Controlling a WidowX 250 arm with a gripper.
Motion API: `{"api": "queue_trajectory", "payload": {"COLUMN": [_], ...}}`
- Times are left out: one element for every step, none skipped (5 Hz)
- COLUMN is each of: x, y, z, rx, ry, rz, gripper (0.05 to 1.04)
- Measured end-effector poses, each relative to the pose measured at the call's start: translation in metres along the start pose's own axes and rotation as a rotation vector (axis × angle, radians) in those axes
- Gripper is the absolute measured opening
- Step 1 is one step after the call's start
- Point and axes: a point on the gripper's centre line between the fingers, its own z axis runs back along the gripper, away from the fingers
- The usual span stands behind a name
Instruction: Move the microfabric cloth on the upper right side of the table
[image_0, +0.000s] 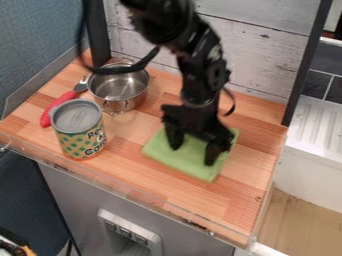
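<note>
The gripper (193, 155) hangs down over the green microfabric cloth (178, 159), its two fingers apart with green fabric between them. The cloth lies flat, folded into a rough rectangle, right of the table's middle. Its far part is hidden beneath the gripper. Whether the fingertips touch the fabric is not clear.
A tin can (79, 131) with a grey lid stands at the left front of the wooden table (143, 186). Behind it sits a metal pot (120, 89). A red-handled utensil (60, 104) lies at the left. A dark post rises at the back right corner.
</note>
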Motion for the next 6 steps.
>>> {"api": "queue_trajectory", "payload": {"x": [0.029, 0.056, 0.072, 0.076, 0.074, 0.088], "y": [-0.011, -0.017, -0.018, -0.019, -0.019, -0.02], "z": [-0.003, -0.005, -0.008, -0.007, -0.005, 0.025], "rx": [-0.046, -0.072, -0.079, -0.08, -0.08, -0.099], "ry": [0.005, 0.002, 0.005, 0.01, 0.035, -0.002], "rz": [0.032, 0.054, 0.06, 0.057, 0.059, 0.07], "gripper": [1.0, 1.0, 1.0, 1.0, 0.999, 0.998]}}
